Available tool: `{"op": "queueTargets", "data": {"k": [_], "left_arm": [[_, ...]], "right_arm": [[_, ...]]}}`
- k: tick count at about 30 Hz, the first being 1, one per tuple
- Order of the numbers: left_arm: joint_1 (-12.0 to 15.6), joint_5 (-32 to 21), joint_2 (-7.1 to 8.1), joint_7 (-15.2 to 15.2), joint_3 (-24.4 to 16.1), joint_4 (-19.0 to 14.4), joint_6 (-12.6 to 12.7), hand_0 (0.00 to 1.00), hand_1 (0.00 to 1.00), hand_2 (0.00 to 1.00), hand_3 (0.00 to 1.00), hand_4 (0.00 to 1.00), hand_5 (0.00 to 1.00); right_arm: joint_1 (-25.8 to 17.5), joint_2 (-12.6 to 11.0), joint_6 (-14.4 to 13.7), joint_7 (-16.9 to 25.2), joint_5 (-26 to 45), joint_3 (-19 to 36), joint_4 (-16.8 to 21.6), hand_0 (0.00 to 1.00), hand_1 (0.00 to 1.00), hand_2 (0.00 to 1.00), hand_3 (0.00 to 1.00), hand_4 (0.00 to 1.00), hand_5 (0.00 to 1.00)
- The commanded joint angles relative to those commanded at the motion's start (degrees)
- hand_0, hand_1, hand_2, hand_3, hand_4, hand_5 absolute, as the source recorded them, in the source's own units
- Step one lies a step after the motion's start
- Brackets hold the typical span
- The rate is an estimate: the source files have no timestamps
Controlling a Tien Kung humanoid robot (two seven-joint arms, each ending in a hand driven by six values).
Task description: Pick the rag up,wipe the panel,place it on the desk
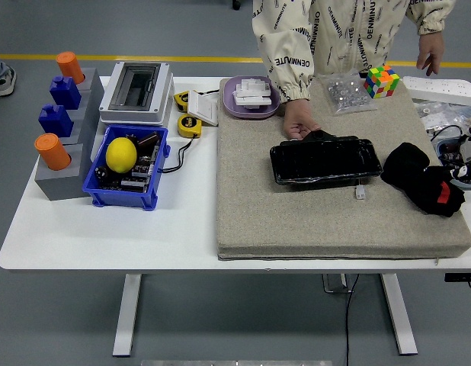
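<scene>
A white table (106, 229) carries a large grey-beige felt mat (327, 217) across its right half. In the middle of the mat lies a glossy black rectangular panel (325, 159), flat, with its long side running left to right. A small white connector (360, 193) sits just near of the panel's right corner. To the right of the panel, close to the mat's right edge, a crumpled black rag with a red patch (424, 187) rests on the mat, its left end touching the panel's right corner.

A person in a cream printed jacket stands at the far side. One of the person's hands (300, 122) rests on the mat, touching the panel's far left edge.

At the right edge, only a sliver of the robot's right hand (470, 169) shows beside the rag; whether it is released or clenched cannot be told. The robot's left hand is out of sight.

On the left, a blue plastic bin (127, 169) holds a yellow lemon (121, 154).
</scene>
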Motion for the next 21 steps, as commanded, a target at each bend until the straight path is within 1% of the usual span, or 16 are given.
{"op": "queueTargets", "data": {"k": [4,10,12,13,14,18,19,21], "left_arm": [[0.06,0.06,-0.04,-0.01,-0.11,0.0,0.02,0.605,0.636,0.635,0.56,0.633,0.442],[0.03,0.06,0.0,-0.01,-0.02,-0.01,0.02,0.605,0.636,0.635,0.559,0.633,0.442],[0.02,0.05,0.0,-0.03,0.0,-0.07,0.01,0.605,0.636,0.635,0.559,0.633,0.442],[0.01,0.03,0.0,-0.03,0.04,-0.09,0.0,0.605,0.636,0.635,0.559,0.633,0.442],[0.01,0.03,0.0,-0.03,0.03,-0.1,0.0,0.605,0.636,0.635,0.559,0.633,0.442],[0.16,0.07,-0.01,-0.03,-0.06,-0.04,0.01,0.605,0.636,0.635,0.559,0.633,0.442],[0.25,0.09,-0.01,-0.02,-0.11,0.0,0.01,0.605,0.636,0.635,0.56,0.633,0.442],[0.39,0.13,-0.04,0.0,-0.18,0.08,0.01,0.605,0.636,0.635,0.56,0.633,0.442]], "right_arm": [[0.29,2.02,0.15,-0.73,-0.41,1.68,-0.72,0.787,0.745,0.837,0.829,0.998,0.684],[1.22,4.9,-0.12,-2.78,0.21,3.45,-0.22,0.787,0.747,0.84,0.832,0.998,0.692],[1.42,5.96,-1.15,-4.17,0.69,4.41,-0.17,0.787,0.747,0.84,0.832,0.998,0.692],[1.41,6.56,-2.08,-5.24,1.23,5.07,-0.1,0.762,0.726,0.814,0.804,0.998,0.703],[1.36,7.08,-2.85,-6.32,1.65,5.7,-0.02,0.762,0.726,0.814,0.804,0.998,0.703],[0.59,9.11,-5.35,-12.06,3.11,8.24,0.86,0.762,0.726,0.814,0.804,0.998,0.703],[0.09,9.75,-6.23,-13.82,4.63,9.02,1.28,0.733,0.7,0.789,0.776,0.998,0.704],[-0.81,10.84,-8.06,-16.15,6.63,10.16,1.86,0.733,0.7,0.789,0.776,0.998,0.704]]}}
